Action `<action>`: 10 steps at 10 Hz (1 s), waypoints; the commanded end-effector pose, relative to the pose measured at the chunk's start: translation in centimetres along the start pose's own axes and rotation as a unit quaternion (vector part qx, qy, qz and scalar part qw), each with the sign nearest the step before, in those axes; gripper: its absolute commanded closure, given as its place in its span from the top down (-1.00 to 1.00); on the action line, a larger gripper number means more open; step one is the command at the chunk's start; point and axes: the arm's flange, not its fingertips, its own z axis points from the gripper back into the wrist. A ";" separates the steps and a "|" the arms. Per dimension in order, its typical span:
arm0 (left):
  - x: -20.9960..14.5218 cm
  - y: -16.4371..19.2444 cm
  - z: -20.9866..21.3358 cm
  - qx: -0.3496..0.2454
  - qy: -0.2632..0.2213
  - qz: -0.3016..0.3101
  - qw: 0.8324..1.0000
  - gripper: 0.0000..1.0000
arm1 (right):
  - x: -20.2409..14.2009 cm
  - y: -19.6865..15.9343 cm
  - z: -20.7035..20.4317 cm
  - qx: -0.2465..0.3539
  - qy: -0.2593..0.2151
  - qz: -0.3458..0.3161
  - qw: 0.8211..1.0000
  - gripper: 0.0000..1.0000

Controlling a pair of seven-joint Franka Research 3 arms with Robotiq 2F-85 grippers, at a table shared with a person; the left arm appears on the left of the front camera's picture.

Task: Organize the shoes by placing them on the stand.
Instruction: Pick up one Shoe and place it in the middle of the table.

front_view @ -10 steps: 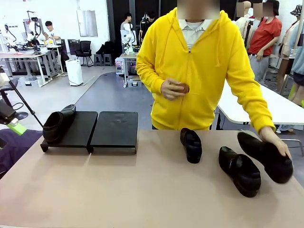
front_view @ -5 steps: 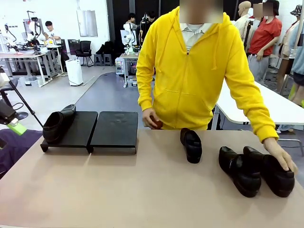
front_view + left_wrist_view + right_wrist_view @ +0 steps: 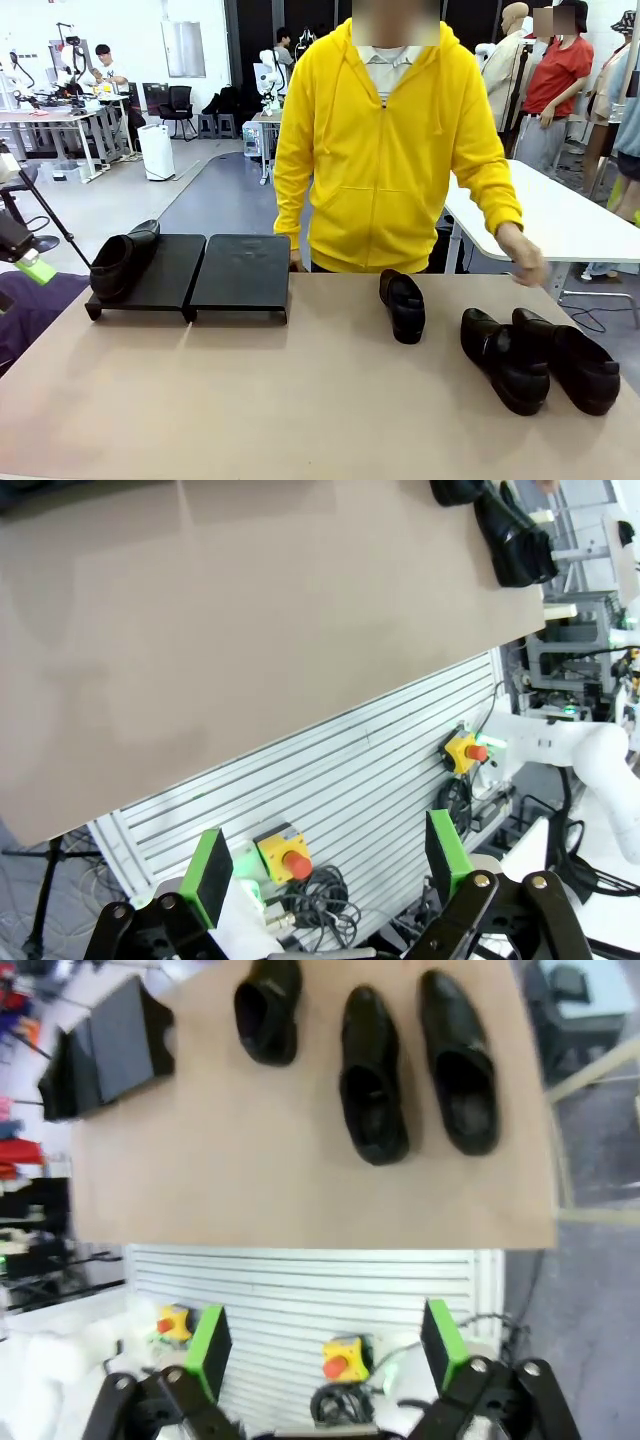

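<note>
The black stand [image 3: 240, 272] sits at the table's far left, with one glossy black shoe [image 3: 122, 260] on its left panel. Three more shoes lie on the table: one in the middle [image 3: 403, 304] and a pair side by side at the right [image 3: 503, 358] [image 3: 567, 358]. The right wrist view looks down on these three shoes [image 3: 268, 1005] [image 3: 372, 1070] [image 3: 458, 1060] and the stand [image 3: 110, 1045]. My right gripper [image 3: 325, 1345] is open and hangs off the table's near edge. My left gripper [image 3: 325, 865] is open too, off the near edge, with two shoes [image 3: 515, 535] far off.
A person in a yellow hoodie stands at the far side, one hand [image 3: 525, 262] raised off the table at the right. The tan tabletop [image 3: 250, 390] lies bare in front of the stand. Below the table edge are slatted panels and red emergency-stop buttons [image 3: 340, 1360].
The person set the rightmost shoe down beside its neighbour, then lifted that hand away. The other hand dropped behind the table edge. My right gripper moved a little; the left stayed still.
</note>
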 end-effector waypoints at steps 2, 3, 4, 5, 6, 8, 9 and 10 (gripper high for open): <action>0.0 0.0 -0.1 -0.004 -0.007 0.005 1.000 1.00 | 7.4 7.3 -9.1 0.000 0.021 0.001 1.000 1.00; 0.0 0.0 -0.1 -0.004 -0.007 0.005 1.000 1.00 | 10.1 11.2 -13.6 0.013 0.024 0.019 0.999 1.00; 0.0 0.0 -0.1 -0.004 -0.007 0.005 1.000 1.00 | 12.0 14.5 -17.4 0.011 0.015 0.034 0.999 1.00; 0.0 0.0 -0.1 -0.004 -0.007 0.005 1.000 1.00 | 13.8 17.1 -21.0 0.008 0.017 0.049 0.999 1.00; 0.0 0.0 -0.1 -0.004 -0.007 0.005 1.000 1.00 | 15.3 19.1 -25.2 -0.003 0.023 0.055 0.998 1.00; 0.0 0.0 -0.1 -0.004 -0.007 0.005 1.000 1.00 | 18.1 20.8 -33.2 -0.040 0.012 0.048 0.998 1.00; 0.0 0.0 -0.1 -0.004 -0.007 0.005 1.000 1.00 | 18.4 21.2 -34.2 -0.076 0.014 0.038 0.996 1.00; 0.0 0.0 -0.1 -0.004 -0.007 0.005 1.000 1.00 | 18.9 21.5 -34.0 -0.057 0.026 0.045 0.997 1.00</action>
